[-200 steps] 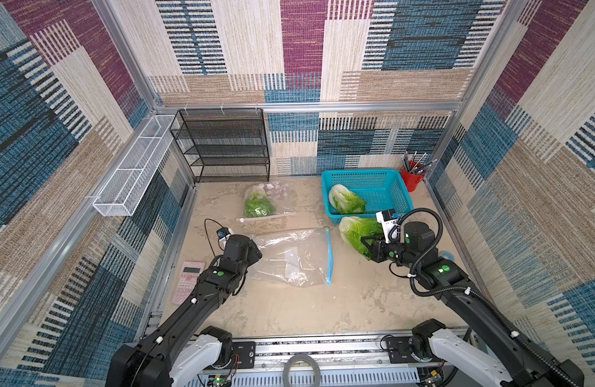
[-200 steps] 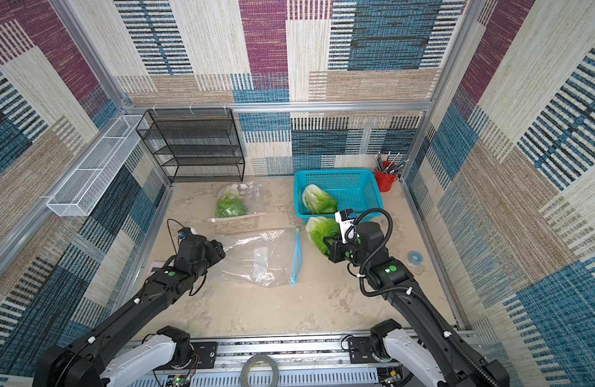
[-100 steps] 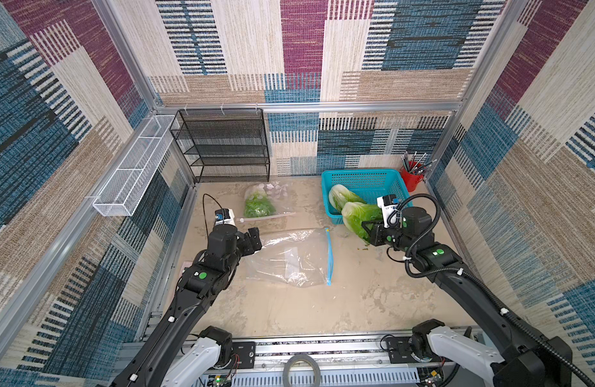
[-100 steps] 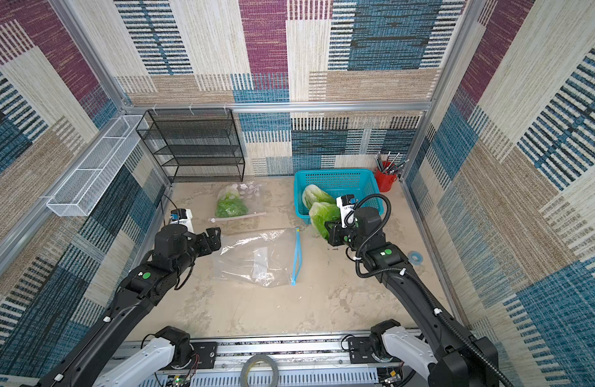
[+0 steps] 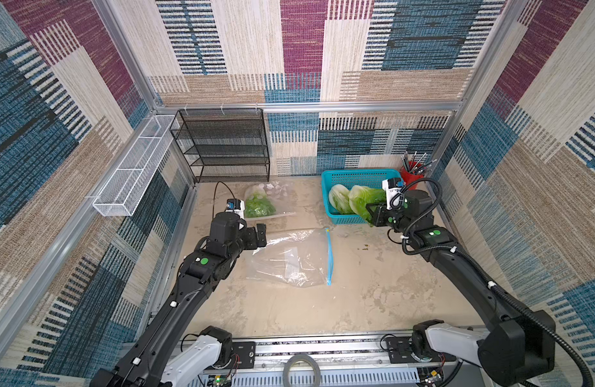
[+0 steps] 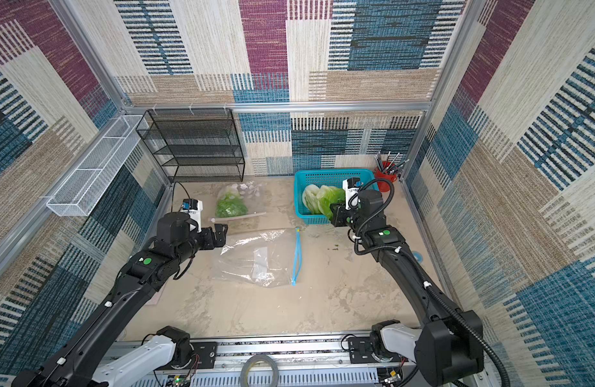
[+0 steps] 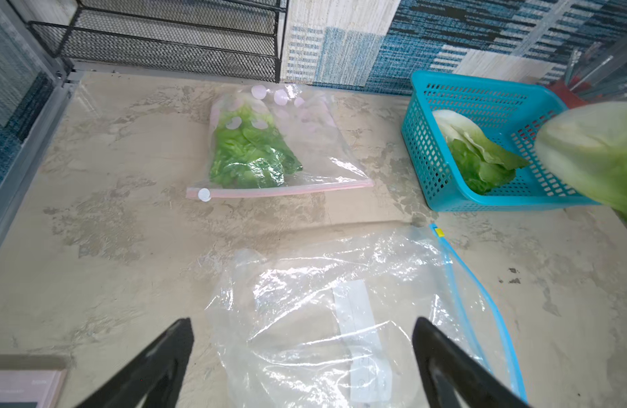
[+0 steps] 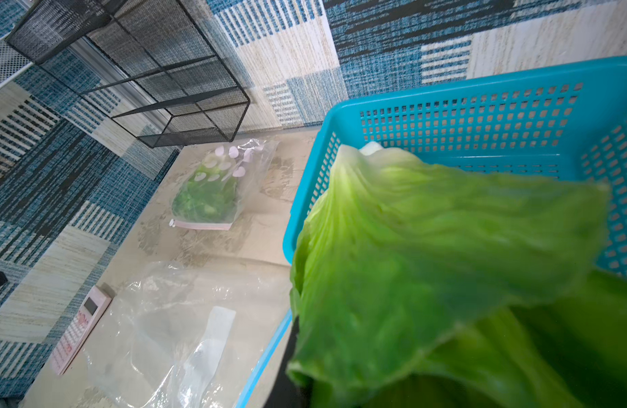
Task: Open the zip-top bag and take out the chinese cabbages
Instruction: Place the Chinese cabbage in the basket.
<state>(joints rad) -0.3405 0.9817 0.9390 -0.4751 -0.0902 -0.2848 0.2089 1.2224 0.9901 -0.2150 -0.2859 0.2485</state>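
Right tool (image 5: 370,212) pinching a cabbage (image 5: 363,199) over the blue basket's (image 5: 356,174) near rim.
Mid-frame, the zip-top bag (image 5: 296,256) lies flat on the surface (image 5: 356,301), the left tool (image 5: 262,235) spread beside its left edge. Farther back, a second cabbage (image 5: 338,201) lies in the basket; a third cabbage (image 5: 257,206) sits inside a pink-sealed bag (image 5: 279,194), upper centre.

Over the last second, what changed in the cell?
The right gripper, shut on a chinese cabbage, carried it from the table up and back over the near rim of the blue basket. The left gripper pulled back from the empty bag, rose and opened wide, holding nothing. Unmoved: the empty bag, the pink-zip bag, the other cabbage in the basket.
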